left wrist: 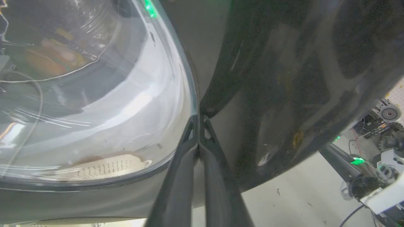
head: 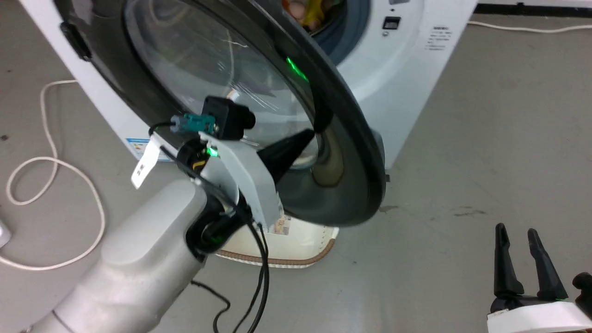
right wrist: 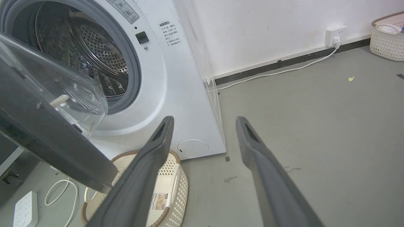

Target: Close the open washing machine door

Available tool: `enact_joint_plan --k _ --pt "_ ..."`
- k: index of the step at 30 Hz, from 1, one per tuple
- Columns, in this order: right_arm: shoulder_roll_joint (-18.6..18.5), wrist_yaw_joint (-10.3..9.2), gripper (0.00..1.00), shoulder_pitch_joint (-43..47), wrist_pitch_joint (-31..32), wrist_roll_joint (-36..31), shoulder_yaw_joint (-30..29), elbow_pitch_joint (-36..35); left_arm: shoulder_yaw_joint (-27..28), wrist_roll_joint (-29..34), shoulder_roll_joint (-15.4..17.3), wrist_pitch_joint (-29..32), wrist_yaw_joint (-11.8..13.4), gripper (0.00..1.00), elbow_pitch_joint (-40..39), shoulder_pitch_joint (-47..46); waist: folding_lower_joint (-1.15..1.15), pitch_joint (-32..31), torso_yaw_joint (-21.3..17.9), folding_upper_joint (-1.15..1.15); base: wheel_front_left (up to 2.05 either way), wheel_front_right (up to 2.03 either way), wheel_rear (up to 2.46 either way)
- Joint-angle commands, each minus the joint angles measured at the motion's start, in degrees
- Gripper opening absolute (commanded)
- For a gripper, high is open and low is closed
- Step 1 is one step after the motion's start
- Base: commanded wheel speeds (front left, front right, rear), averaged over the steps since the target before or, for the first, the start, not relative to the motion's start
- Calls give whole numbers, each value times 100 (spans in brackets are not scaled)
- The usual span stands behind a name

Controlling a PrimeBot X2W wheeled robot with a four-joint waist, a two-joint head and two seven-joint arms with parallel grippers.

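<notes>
I have the left gripper point(head: 309, 135) with its two fingers pinched together on nothing, forming a single dark wedge, because I mean to push here, not to grasp. In the left wrist view the tips sit in the seam where the clear window point(left wrist: 94, 94) meets the black rim, and they look to be touching it. The washing machine door point(head: 333, 203) stands roughly half open, swung out from the white washing machine point(head: 407, 69), its outer face towards me and its lower edge above the laundry basket point(head: 300, 245). That seam seems a sensible spot: the rim is wide, glossy and hard, slick enough for a fingertip to skate, while the step at the window gives something to bear against. In the right wrist view the window is a bulging transparent bowl facing the drum opening point(right wrist: 79, 47), which is perforated steel ringed with grey rubber. The right gripper point(head: 515, 230) hangs low over the smooth grey floor point(head: 485, 138), fingers spread wide and empty, well apart from the door and, I judge, out of its swing. The basket is pale latticed plastic with a brown woven rim.
</notes>
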Motion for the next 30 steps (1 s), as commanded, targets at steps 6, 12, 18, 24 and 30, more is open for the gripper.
enact_joint_plan --k 6,12,18,24,30 --pt "1 5 100 -77 -25 82 89 -50 -229 164 -206 -243 -25 0 838 -772 -1 102 -323 0 0 0 0" --pt "1 5 100 -91 -26 102 124 -89 -325 125 -316 -345 -25 0 1241 -1208 -1 164 -460 0 0 0 0" --pt "1 5 100 -62 -26 101 97 -75 -611 -166 -400 -276 -25 0 1312 -1392 -1 81 -438 0 0 0 0" --pt "1 5 100 49 -26 30 85 -35 -830 -737 -263 -67 -25 0 913 -1248 -1 -245 -151 0 0 0 0" --pt "1 5 100 120 -26 -34 135 44 -550 -1130 97 -453 -25 0 568 -1041 -1 -641 202 0 0 0 0"
